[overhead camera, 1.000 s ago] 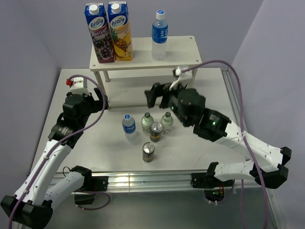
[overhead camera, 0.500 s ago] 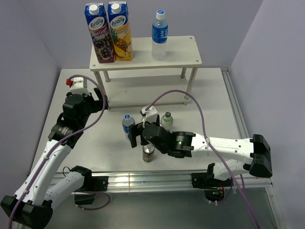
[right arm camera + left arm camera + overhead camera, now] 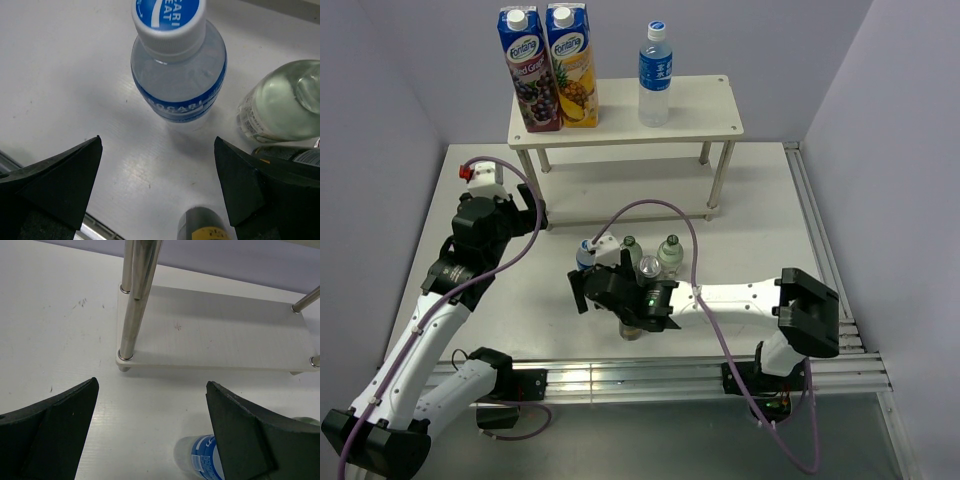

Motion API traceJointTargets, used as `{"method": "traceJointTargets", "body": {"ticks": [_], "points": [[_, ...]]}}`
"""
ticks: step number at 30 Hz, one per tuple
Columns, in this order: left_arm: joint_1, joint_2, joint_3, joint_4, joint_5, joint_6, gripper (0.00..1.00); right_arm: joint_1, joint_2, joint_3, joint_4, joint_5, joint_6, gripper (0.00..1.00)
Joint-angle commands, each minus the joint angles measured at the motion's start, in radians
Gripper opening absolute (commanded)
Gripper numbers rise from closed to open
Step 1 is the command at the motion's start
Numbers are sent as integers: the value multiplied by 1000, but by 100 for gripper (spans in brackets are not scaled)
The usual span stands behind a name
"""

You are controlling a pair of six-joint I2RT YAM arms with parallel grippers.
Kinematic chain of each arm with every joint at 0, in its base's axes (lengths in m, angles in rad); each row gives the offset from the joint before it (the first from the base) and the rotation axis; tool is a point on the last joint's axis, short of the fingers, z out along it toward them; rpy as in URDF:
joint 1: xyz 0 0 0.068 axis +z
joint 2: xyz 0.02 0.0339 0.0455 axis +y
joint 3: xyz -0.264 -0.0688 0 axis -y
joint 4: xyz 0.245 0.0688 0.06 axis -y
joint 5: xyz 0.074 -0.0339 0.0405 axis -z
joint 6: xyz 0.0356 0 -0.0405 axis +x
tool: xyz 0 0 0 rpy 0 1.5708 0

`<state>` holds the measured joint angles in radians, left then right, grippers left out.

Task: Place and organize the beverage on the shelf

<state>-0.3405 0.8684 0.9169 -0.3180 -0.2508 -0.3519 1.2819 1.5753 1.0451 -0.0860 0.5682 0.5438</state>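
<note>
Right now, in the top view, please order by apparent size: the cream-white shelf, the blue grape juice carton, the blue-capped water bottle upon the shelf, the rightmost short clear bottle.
1. cream-white shelf
2. blue grape juice carton
3. blue-capped water bottle
4. short clear bottle; it is seen from above, so foreshortened.

White matte table (image 3: pixel 760 215), faint scuffs (image 3: pixel 80 303) on its surface. Pale lavender-grey walls closed it in: back wall (image 3: pixel 770 40), left wall (image 3: pixel 370 120), right wall (image 3: pixel 900 140). Aluminium rail (image 3: pixel 620 372) ran along the near edge, side rail (image 3: pixel 817 235) along the right. Light even, shadows soft.
</note>
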Motion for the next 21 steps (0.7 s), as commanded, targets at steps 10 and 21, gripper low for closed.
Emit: {"method": "traceJointTargets", "body": {"ticks": [10,21], "points": [[-3,6,17,43,21,21,95,-38,101,56,218,151,-38,100],[-3,7,19,45,30,21,95,-55,175,-66,560,268,-90,57]]}}
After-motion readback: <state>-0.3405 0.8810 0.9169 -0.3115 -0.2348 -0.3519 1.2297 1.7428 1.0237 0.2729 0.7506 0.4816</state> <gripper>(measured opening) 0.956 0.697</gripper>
